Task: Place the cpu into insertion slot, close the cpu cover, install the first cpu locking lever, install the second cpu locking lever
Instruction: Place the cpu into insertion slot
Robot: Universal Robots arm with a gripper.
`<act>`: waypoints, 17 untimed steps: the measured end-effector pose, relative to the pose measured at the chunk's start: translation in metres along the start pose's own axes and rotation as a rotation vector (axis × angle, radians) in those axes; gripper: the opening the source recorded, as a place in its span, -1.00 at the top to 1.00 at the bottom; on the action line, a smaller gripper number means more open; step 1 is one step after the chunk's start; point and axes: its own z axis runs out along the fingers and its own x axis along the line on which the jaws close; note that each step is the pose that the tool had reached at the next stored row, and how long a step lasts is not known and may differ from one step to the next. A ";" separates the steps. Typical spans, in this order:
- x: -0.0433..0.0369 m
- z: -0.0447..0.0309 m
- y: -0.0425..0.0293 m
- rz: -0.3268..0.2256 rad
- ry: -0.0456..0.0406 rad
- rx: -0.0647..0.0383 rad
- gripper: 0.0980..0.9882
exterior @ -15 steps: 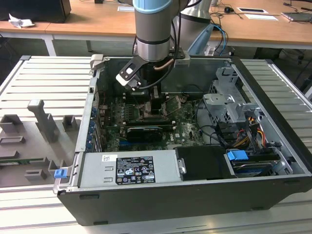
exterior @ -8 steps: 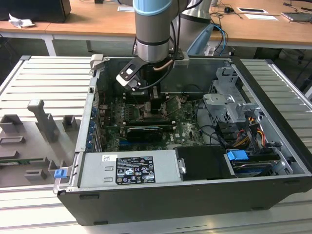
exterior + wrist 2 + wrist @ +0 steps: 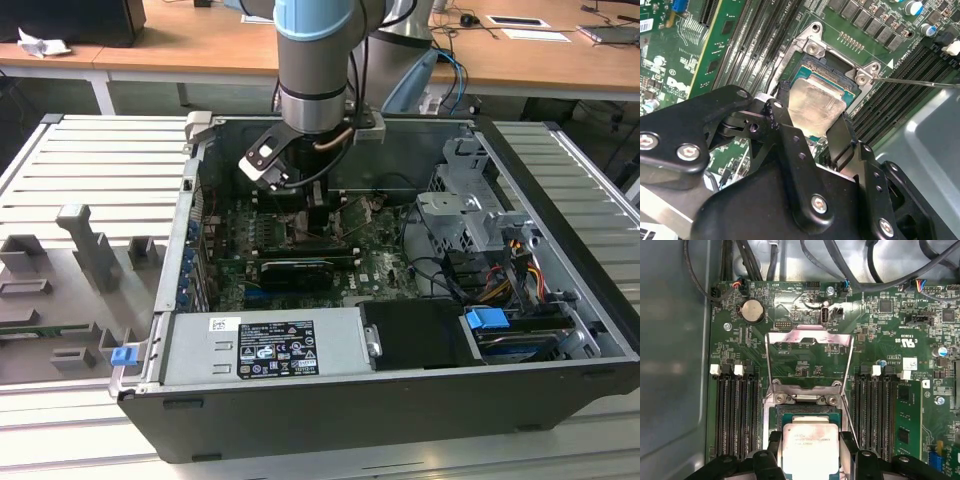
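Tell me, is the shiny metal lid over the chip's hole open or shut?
Open: the cpu cover stands swung back, leaving the insertion slot uncovered.

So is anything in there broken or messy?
Nothing looks broken. The cpu, held between the fingers over the slot, has a smudgy, stained face, and the open cover shows pinkish smears too. Probably old residue, not damage.

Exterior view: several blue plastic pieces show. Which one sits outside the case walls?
The blue clip, at an outer corner of the case toward the exterior view's left. The blue connector and the small blue tabs lie inside the walls.
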 end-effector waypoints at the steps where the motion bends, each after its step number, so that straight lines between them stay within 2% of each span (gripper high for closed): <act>1: 0.0000 0.0008 -0.0001 0.003 -0.0005 0.000 0.00; 5: 0.0006 0.0033 -0.0003 0.017 -0.0050 0.000 0.00; 17: 0.0031 0.0161 -0.0009 0.017 -0.0104 0.002 0.00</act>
